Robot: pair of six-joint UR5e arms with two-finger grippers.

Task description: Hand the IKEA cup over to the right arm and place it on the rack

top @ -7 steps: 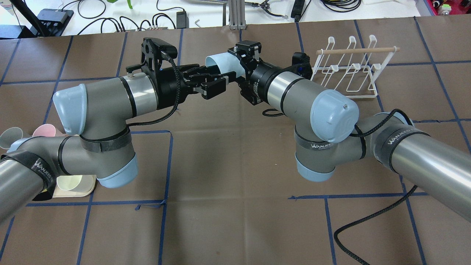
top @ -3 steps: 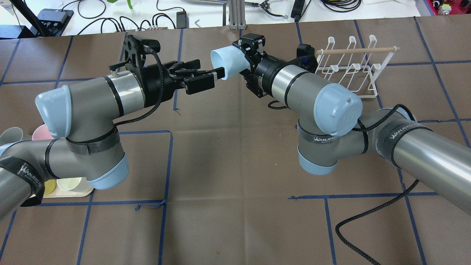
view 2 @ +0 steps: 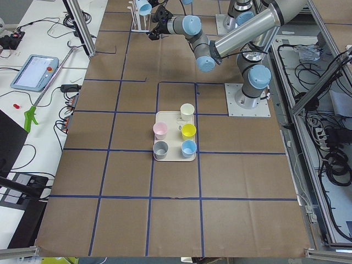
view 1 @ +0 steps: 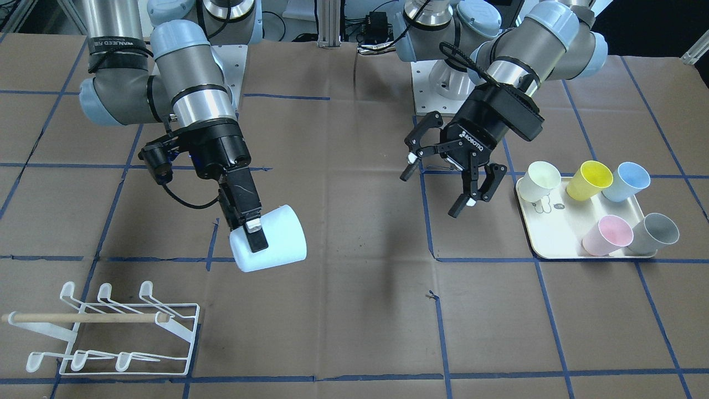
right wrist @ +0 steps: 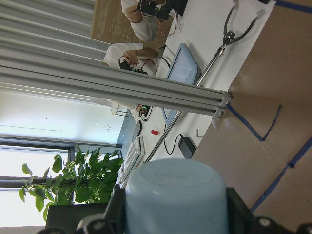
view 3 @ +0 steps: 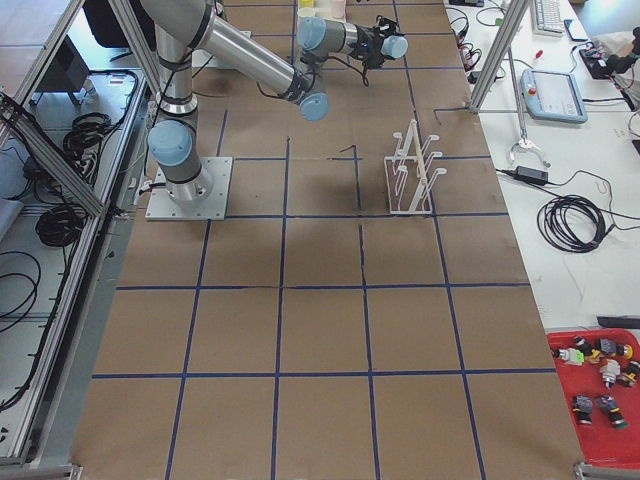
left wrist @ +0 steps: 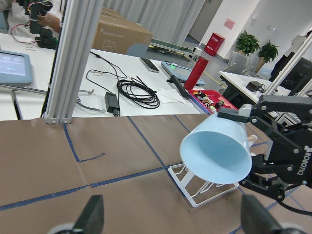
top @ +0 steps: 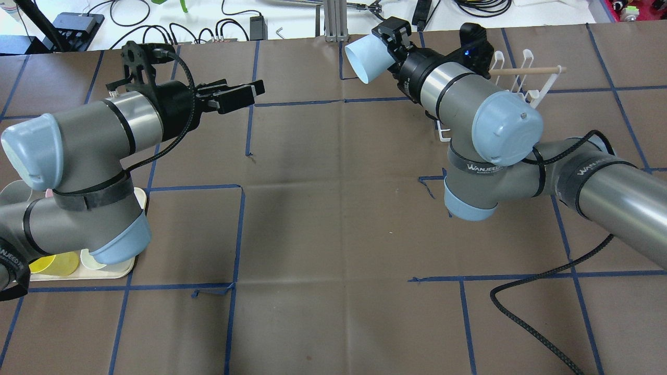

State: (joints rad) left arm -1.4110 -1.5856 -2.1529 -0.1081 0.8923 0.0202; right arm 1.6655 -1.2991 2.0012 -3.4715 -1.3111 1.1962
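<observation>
My right gripper (top: 386, 48) is shut on a pale blue cup (top: 365, 56) and holds it in the air on its side, mouth towards the left arm. In the front view the cup (view 1: 271, 239) hangs in the right gripper (view 1: 259, 243) above the paper, up and to the right of the white wire rack (view 1: 111, 327). In the overhead view the rack (top: 526, 73) is partly hidden behind the right wrist. My left gripper (top: 254, 94) is open and empty, well apart from the cup. The left wrist view shows the cup (left wrist: 217, 153) over the rack (left wrist: 195, 192).
A cream tray (view 1: 554, 235) with several coloured cups stands beside the left arm, below its gripper (view 1: 435, 194). A black cable (top: 526, 302) hangs in a loop from the right arm. Brown paper with blue tape lines covers the table.
The left gripper has let go of the cup and drawn back to the left. The right arm has swung the cup away, forward and right towards the rack.
</observation>
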